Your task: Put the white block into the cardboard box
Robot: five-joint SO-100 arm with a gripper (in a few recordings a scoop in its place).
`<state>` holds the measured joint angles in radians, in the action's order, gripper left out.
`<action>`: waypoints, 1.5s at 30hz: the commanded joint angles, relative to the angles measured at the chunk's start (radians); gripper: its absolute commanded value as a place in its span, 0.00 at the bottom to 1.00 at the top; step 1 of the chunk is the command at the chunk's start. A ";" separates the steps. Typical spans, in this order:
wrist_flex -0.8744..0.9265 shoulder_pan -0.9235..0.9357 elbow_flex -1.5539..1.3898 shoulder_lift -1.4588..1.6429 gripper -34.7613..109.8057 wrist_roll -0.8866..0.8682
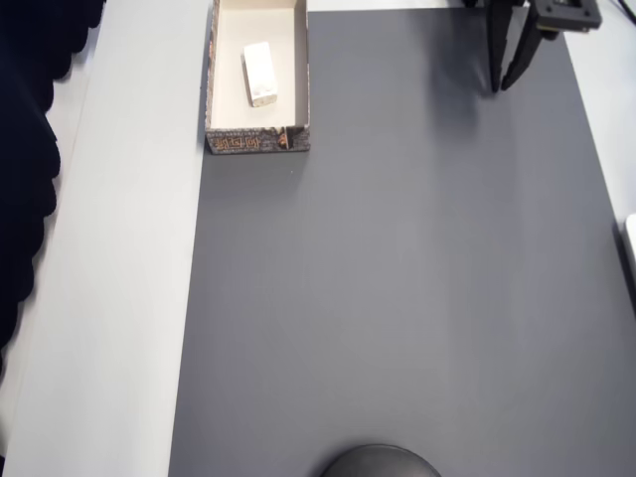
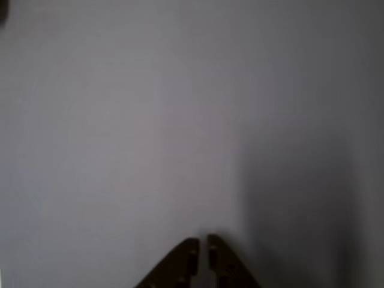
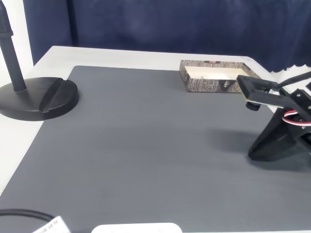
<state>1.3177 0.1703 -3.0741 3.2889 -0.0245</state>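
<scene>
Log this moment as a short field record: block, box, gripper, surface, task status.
block: the white block lies flat inside the box, apart from the gripper
box: the cardboard box sits at the dark mat's left edge in the overhead view
gripper: the gripper is over the mat, fingers nearly together, holding nothing
surface: dark grey mat on a pale table
other: black stand base in the fixed view
task status: block already in box

You see a white block (image 1: pixel 259 74) in a cream-lined cardboard box (image 1: pixel 257 142) with brownish-grey patterned walls, a black pincer (image 1: pixel 505 79), and a dark grey mat (image 1: pixel 397 298).
</scene>
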 commanded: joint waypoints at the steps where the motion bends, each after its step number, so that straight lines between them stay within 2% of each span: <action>1: 0.005 -0.051 -0.018 0.034 0.23 0.005; 45: 0.008 -0.031 -0.018 0.035 0.23 0.035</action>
<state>1.3208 0.1365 -3.0741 3.2889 0.0061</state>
